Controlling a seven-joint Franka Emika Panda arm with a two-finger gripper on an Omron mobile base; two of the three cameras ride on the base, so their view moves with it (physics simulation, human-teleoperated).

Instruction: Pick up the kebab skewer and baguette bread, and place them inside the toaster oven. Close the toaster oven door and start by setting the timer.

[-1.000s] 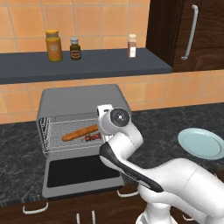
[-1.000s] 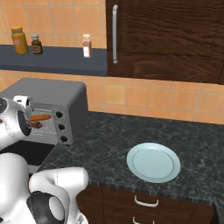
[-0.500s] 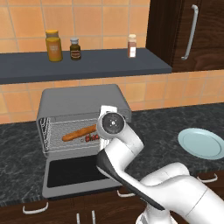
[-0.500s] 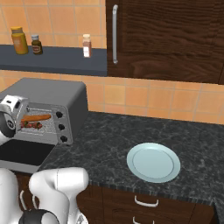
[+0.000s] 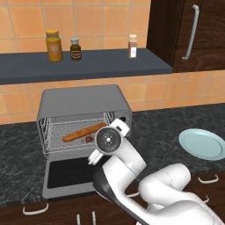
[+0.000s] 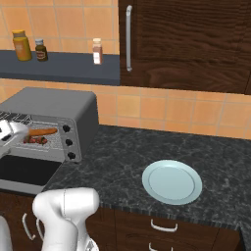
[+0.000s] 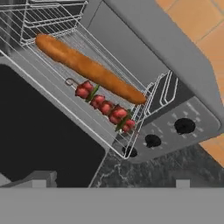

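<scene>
Grey metal toaster oven [image 5: 83, 99] is sitting on the dark bench [image 6: 147, 157], its door [image 5: 70, 173] lying open at 6 o'clock. Baguette bread [image 7: 87, 68] is resting on the wire rack [image 7: 52, 78], the kebab skewer [image 7: 105, 107] just beside it toward 5 o'clock. I cannot tell how the end effector's fingers are standing.

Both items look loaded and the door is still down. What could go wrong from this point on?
1. The kebab skewer lies near the front edge of the wire rack, beside the baguette bread; swinging the toaster oven door up could nudge it.
2. The arm hangs over the open door, so lifting that flap may be awkward.
3. The three knobs sit close together; the wrong one might get turned instead of the timer.
</scene>
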